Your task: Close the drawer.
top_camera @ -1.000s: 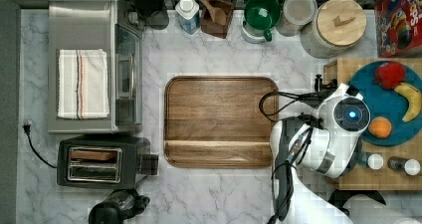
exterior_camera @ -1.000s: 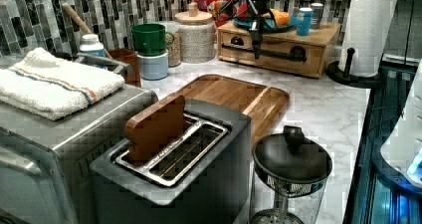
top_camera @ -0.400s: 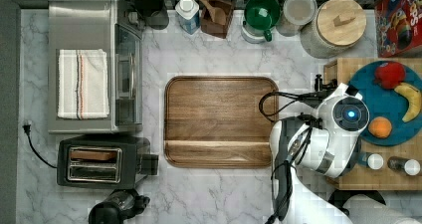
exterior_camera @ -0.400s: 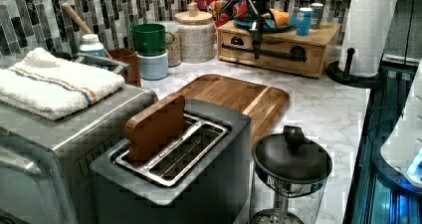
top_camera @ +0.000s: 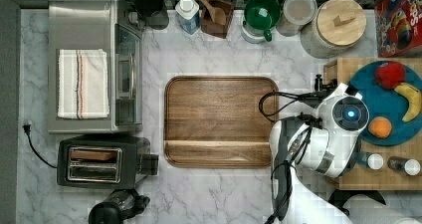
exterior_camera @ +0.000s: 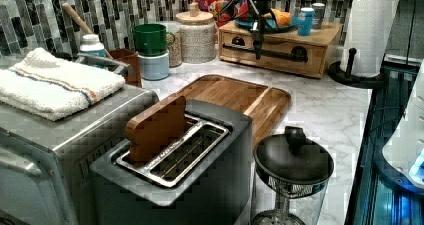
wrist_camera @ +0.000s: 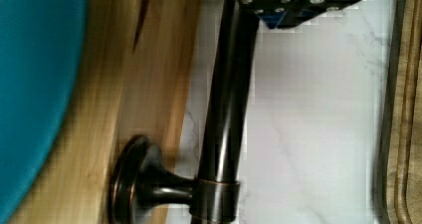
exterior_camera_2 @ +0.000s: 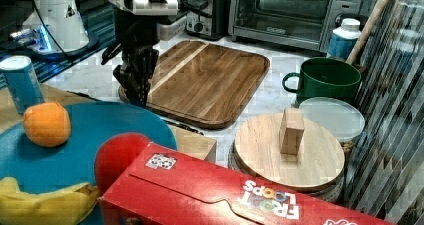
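Drawer (exterior_camera: 272, 51) front looks flush with its wooden box under the blue plate (top_camera: 383, 109); our tool (exterior_camera_2: 136, 90) sits at the handle (wrist_camera: 224, 114), can't tell its grip.

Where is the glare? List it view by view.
Wrist view: a bright streak runs along the dark drawer handle. Top view: a blue light glows on the arm. Right view: the toaster oven shows pale reflections on its glass door.
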